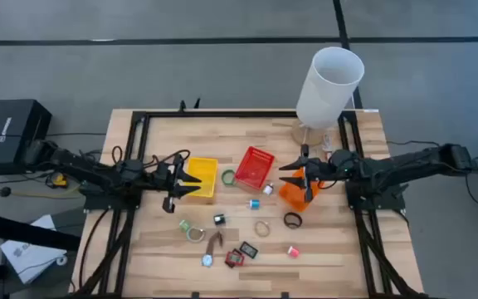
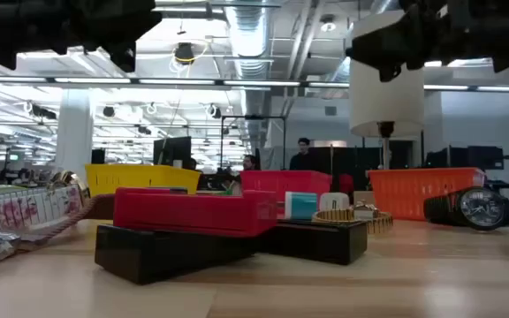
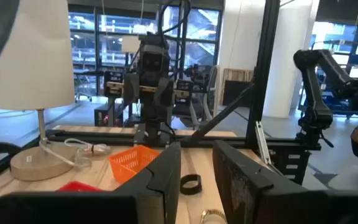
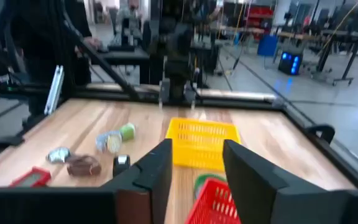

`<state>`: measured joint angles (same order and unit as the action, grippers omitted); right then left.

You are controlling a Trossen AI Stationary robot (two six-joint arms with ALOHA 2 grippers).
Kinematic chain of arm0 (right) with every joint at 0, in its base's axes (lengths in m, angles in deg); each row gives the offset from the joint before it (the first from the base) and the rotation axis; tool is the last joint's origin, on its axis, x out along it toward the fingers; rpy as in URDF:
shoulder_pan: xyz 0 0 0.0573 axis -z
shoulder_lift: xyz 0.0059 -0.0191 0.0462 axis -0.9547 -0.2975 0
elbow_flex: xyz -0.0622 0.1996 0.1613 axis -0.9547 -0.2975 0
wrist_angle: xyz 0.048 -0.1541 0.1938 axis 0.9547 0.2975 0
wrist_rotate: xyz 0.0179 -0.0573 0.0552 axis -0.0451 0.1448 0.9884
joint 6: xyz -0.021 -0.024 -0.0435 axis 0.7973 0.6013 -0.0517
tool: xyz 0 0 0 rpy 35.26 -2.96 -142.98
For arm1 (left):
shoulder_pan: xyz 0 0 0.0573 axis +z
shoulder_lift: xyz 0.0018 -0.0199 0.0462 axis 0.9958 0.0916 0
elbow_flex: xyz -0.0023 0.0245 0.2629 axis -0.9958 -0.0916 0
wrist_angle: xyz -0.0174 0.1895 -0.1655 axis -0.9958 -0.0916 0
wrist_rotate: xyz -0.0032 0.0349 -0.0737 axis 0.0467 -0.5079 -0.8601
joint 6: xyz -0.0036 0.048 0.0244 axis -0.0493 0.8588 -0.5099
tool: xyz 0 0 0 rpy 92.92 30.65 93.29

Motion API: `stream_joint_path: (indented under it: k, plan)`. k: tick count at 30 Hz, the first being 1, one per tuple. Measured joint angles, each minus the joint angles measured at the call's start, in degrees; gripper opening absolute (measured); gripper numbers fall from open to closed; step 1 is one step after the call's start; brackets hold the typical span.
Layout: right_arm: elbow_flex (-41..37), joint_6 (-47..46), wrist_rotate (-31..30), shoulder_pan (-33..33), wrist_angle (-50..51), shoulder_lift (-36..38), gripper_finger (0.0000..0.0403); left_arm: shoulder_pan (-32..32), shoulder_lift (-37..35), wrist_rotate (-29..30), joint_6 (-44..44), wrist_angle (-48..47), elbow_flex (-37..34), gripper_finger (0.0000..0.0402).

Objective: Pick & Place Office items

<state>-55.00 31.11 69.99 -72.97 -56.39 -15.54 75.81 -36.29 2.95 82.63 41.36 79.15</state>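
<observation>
Both grippers raised and empty; office items scattered on the front half of the table.

The left gripper (image 1: pixel 175 188) hangs above the yellow basket (image 1: pixel 202 177), fingers (image 3: pixel 166 180) apart with nothing between them. The right gripper (image 1: pixel 297 175) hangs over the orange basket (image 1: pixel 295 193), jaws likewise apart and empty. The red basket (image 1: pixel 255 168) sits between the two. From both grippers the office items (image 1: pixel 231 237) lie toward the front edge of the table (image 1: pixel 330 257), at table level below the jaws. The black ring (image 1: pixel 292 220) lies just in front of the orange basket, so the right arm is judged nearer to it. The green ring (image 1: pixel 194 232) lies just right of the yellow basket and the brown piece (image 1: pixel 215 242) in front of it, nearer the left arm. The brown piece's long axis runs roughly front to back.
</observation>
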Motion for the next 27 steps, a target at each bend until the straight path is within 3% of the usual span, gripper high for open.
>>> stream_joint_path:
  k: [10,16,21,27]
  plan:
    - [0.0,0.3,-0.2,0.0,-0.3,-6.4,0.0178,0.0,6.4,0.0,0.0,-3.8,5.5,0.0090]
    - [0.0,2.4,-0.2,0.0,-0.4,-6.3,0.0176,0.0,8.5,0.4,-0.2,-17.5,12.8,0.0090]
    - [0.0,3.5,-0.2,0.0,-0.5,-6.5,0.0176,-1.9,8.8,3.9,-0.4,-35.3,19.9,0.0090]
    - [0.0,3.5,-0.2,0.0,-0.1,-6.9,0.0176,-6.6,9.0,7.6,-8.8,-50.2,23.9,0.0090]
